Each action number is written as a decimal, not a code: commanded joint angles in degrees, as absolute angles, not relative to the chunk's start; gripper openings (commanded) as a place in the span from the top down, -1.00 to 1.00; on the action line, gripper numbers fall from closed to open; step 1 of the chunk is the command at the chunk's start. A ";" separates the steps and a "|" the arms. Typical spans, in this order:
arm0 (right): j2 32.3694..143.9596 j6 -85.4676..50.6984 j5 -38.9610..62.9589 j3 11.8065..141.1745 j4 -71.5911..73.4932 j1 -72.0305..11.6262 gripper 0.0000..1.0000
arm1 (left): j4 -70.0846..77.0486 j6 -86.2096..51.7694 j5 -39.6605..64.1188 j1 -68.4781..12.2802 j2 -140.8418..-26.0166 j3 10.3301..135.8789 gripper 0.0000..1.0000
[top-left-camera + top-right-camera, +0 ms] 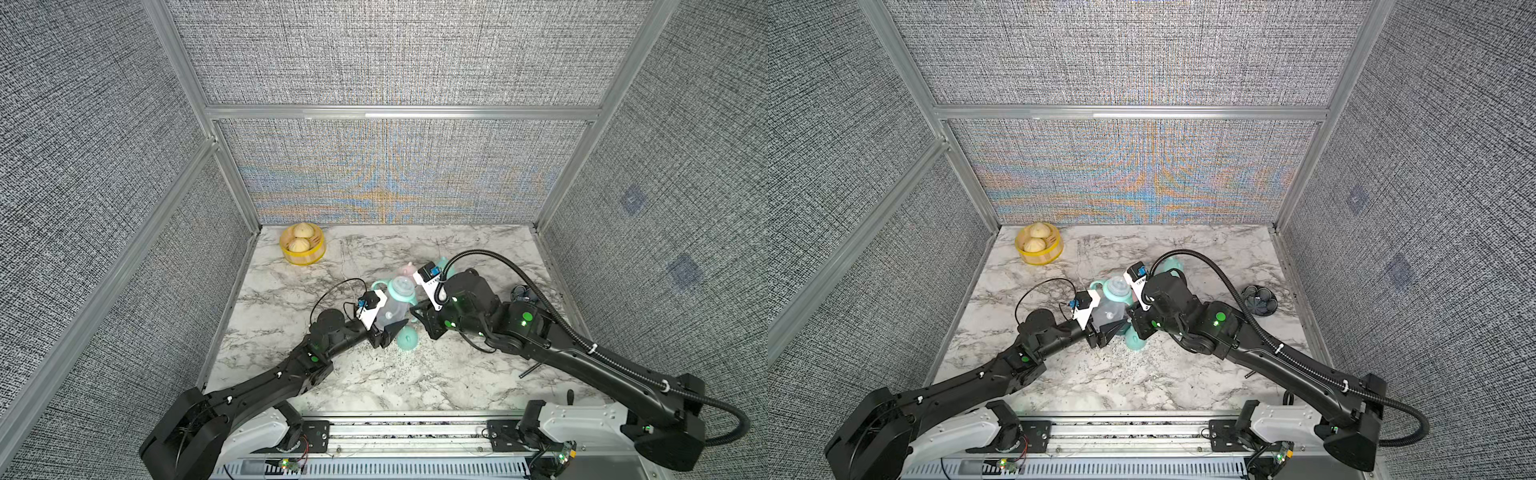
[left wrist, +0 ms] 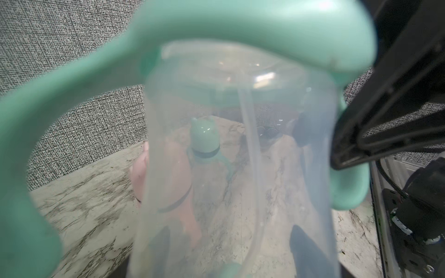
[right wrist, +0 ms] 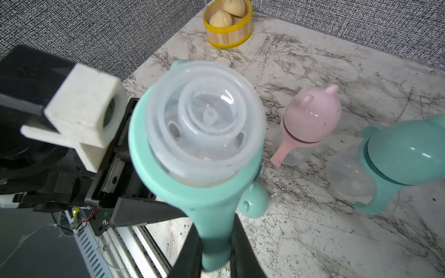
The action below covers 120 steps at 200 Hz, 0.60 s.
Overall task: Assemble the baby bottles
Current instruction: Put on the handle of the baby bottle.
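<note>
A clear baby bottle (image 1: 390,309) (image 2: 240,156) with a clear nipple (image 3: 204,120) and a mint collar with looped handles hangs tilted above mid-table. My left gripper (image 1: 386,324) (image 2: 231,250) is shut on the bottle's clear body. My right gripper (image 1: 415,312) (image 3: 216,252) is shut on one mint handle (image 3: 213,216) of that same bottle. A loose mint eared dome cap (image 1: 406,338) (image 3: 252,202) lies on the table beneath it. Behind stand a pink-capped bottle (image 3: 313,115) and a mint-capped bottle (image 3: 404,156).
A yellow basket with buns (image 1: 302,245) sits at the back left corner. A dark patterned bowl (image 1: 1259,300) sits to the right, behind my right arm. Grey panel walls close in the marble table (image 1: 374,382) on three sides.
</note>
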State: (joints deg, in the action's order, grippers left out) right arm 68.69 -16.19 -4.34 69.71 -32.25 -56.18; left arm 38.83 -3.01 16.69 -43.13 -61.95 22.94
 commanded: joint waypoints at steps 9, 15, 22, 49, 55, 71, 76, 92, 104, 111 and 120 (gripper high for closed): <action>69.00 -15.29 -3.10 69.70 -33.07 -56.78 0.56 | 41.84 -3.43 14.26 -43.01 -61.47 22.84 0.95; 68.96 -15.31 -3.20 69.78 -33.05 -56.79 0.48 | 41.85 -3.43 14.03 -43.01 -61.36 22.68 0.95; 68.70 -15.38 -3.52 69.76 -33.04 -56.80 0.34 | 41.77 -3.58 13.53 -43.03 -61.20 22.59 0.95; 66.15 -14.62 -4.39 69.15 -32.62 -56.13 -0.33 | 39.76 -6.13 8.23 -43.05 -59.30 22.42 0.95; 65.58 -14.36 -4.35 69.11 -32.92 -55.65 -0.44 | 38.99 -6.19 7.12 -42.98 -58.51 22.33 0.95; 64.78 -13.59 -2.88 68.95 -34.04 -54.18 -0.59 | 36.96 -5.38 4.94 -43.02 -56.27 22.12 0.95; 65.00 -13.25 -2.23 68.98 -34.81 -53.75 -0.62 | 36.32 -5.36 3.99 -42.98 -55.52 22.06 0.95; 66.68 -11.81 -1.83 69.35 -37.29 -53.18 -0.67 | 33.44 -5.15 -0.40 -42.96 -53.32 22.36 0.95; 67.91 -10.56 -1.60 68.61 -37.70 -53.17 -0.68 | 30.82 -4.54 -2.42 -42.89 -51.91 23.05 0.95; 68.57 -10.10 -1.30 67.66 -37.29 -53.17 -0.68 | 29.75 -4.18 -3.03 -42.89 -51.24 23.34 0.95; 69.43 -9.40 -0.50 66.26 -36.08 -53.17 -0.69 | 28.43 -3.97 -3.76 -42.96 -50.54 23.76 0.95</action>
